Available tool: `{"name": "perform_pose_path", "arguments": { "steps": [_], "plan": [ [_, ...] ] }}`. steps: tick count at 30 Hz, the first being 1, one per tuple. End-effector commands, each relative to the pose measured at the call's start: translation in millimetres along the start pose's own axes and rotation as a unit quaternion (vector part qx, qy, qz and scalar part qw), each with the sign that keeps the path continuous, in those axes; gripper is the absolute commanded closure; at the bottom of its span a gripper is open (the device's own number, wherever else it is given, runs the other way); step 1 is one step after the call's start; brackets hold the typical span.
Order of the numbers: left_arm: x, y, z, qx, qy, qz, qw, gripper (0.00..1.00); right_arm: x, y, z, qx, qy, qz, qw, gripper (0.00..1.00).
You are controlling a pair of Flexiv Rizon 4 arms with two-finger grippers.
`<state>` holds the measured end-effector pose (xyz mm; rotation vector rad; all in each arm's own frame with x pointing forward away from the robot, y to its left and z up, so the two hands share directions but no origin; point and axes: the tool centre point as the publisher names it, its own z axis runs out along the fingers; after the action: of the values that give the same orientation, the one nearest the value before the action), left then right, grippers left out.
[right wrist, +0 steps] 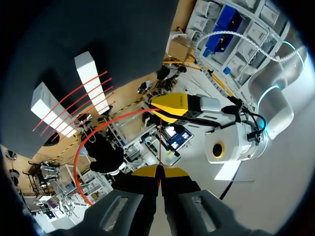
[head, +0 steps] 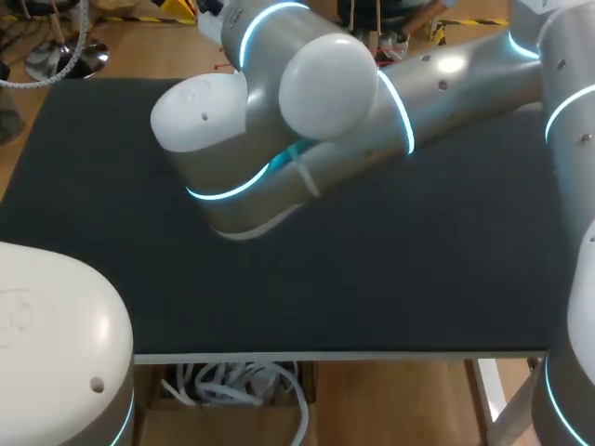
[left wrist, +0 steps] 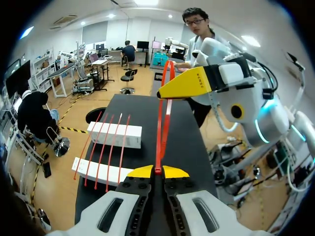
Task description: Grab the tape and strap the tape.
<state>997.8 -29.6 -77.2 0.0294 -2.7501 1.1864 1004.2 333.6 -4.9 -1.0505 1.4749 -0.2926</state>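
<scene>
Currently, the red tape [left wrist: 160, 125] is clenched endwise by the left gripper [left wrist: 157, 171] and the right gripper [right wrist: 158, 170]. It should be lowered, evenly tensioned, across the white boxes [left wrist: 114, 134].

Illumination is bright and even, supplied by ceiling panels [left wrist: 145, 2] overhead. In the head view, the right arm [head: 316, 102] shows broad white glare on its rounded shells, plus a cyan glow from its own light rings. The matte black table [head: 418, 279] returns almost no light, but the white boxes' shadows on it can be made out. In the left wrist view, the red tape [left wrist: 159, 132] is unevenly lit, with a pale hot spot on one strand.
</scene>
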Motion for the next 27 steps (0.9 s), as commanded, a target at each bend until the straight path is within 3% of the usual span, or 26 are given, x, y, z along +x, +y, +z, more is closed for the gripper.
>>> {"name": "perform_pose_path", "arguments": {
  "steps": [1, 27],
  "plan": [
    [0.3, 0.1, -1, -0.001, 0.001, 0.000, 1.000, 1.00, -3, 3, 2, 0.000, 0.003, -0.003, 1.000, 1.00],
    [0.3, 0.1, -1, -0.001, 0.001, 0.000, 1.000, 1.00, -5, 13, 10, -0.004, 0.007, -0.006, 1.000, 1.00]
  ]
}}
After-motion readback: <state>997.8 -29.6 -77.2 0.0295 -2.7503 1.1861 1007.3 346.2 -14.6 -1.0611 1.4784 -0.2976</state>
